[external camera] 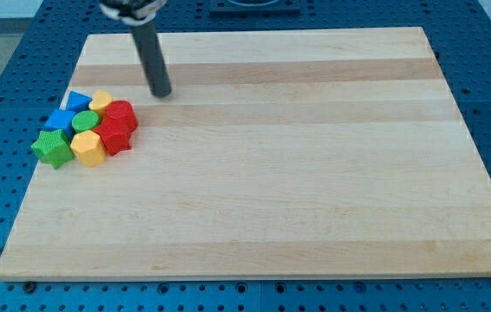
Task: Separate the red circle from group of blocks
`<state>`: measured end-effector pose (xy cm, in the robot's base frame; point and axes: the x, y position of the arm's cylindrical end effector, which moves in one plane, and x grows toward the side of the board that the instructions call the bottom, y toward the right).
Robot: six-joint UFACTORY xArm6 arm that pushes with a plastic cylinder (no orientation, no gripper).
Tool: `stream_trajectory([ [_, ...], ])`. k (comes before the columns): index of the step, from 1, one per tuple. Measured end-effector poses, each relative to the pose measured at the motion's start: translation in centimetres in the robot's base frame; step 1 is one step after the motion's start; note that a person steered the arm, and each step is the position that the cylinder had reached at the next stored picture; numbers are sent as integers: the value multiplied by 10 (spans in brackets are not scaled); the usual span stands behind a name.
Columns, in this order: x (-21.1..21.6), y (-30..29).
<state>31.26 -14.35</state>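
Note:
A tight group of blocks sits at the view's left on the wooden board point(297, 173). The red circle point(122, 115) is at the group's upper right, touching a second red block point(114, 136) below it. A yellow block point(100, 100) and a blue block point(78, 100) are at the top of the group. A blue block point(61, 120) and a green block point(86, 120) are in the middle. A green star point(52, 147) and a yellow block point(87, 148) are at the bottom. My tip point(161, 92) is up and right of the red circle, apart from it.
The board lies on a blue perforated table point(3, 104). The board's left edge runs close to the green star.

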Motion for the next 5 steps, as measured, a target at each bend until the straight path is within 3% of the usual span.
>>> stream_trajectory([
  [1,-49,-24],
  [2,-43,-135],
  [4,-34,-161],
  [5,-5,-161],
])
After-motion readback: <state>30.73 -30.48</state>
